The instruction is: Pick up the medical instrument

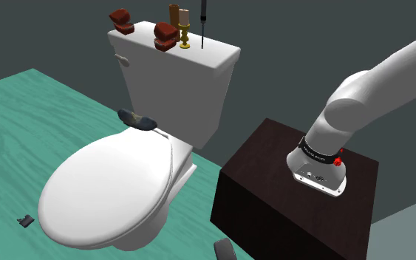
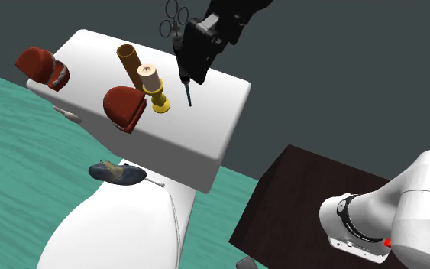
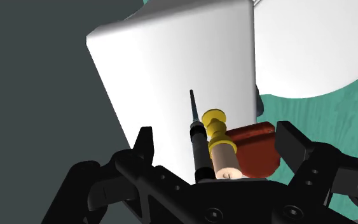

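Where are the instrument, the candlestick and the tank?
instrument [image 2: 188, 93]: second exterior view, on its dark shaft.
candlestick [image 2: 160, 105]: second exterior view, on its yellow base.
tank [image 1: 217, 53]: shoulder view, on its bare lid.

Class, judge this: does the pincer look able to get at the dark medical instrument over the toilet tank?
Probably yes: the pincer is right at the upright instrument, with nothing between them.

Medical instrument [image 2: 188, 92]: slim, dark, scissor-like, with two ring handles at the top and a thin shaft tapering to a point. It stands upright, point down, over the white toilet tank lid [image 2: 217, 115], about midway between the lid's front and back edges and just beside the yellow candle holder [image 2: 158, 99]. Can't tell if the tip touches the lid.
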Action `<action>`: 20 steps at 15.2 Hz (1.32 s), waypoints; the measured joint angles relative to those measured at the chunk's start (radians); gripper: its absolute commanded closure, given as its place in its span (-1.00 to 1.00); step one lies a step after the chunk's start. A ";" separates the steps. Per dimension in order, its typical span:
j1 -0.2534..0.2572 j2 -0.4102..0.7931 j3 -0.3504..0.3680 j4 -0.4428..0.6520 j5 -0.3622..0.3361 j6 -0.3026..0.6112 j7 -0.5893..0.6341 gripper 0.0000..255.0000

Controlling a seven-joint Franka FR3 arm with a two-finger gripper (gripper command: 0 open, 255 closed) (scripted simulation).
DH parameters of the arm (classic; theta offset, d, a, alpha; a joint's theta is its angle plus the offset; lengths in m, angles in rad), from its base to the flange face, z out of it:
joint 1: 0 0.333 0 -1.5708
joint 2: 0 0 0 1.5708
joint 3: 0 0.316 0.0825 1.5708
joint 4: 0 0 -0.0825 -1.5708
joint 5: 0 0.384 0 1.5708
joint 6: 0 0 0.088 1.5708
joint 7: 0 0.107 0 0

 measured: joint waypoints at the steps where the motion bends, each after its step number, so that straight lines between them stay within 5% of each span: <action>1: -0.007 0.025 0.007 0.035 -0.009 0.013 0.018 -1.00; 6: -0.029 0.100 0.035 0.132 -0.046 0.074 0.091 -1.00; 13: -0.028 0.081 0.037 0.030 -0.045 0.162 0.096 -1.00; 14: -0.028 0.079 0.037 0.025 -0.044 0.166 0.096 1.00; 20: -0.028 0.076 0.037 0.019 -0.044 0.171 0.096 1.00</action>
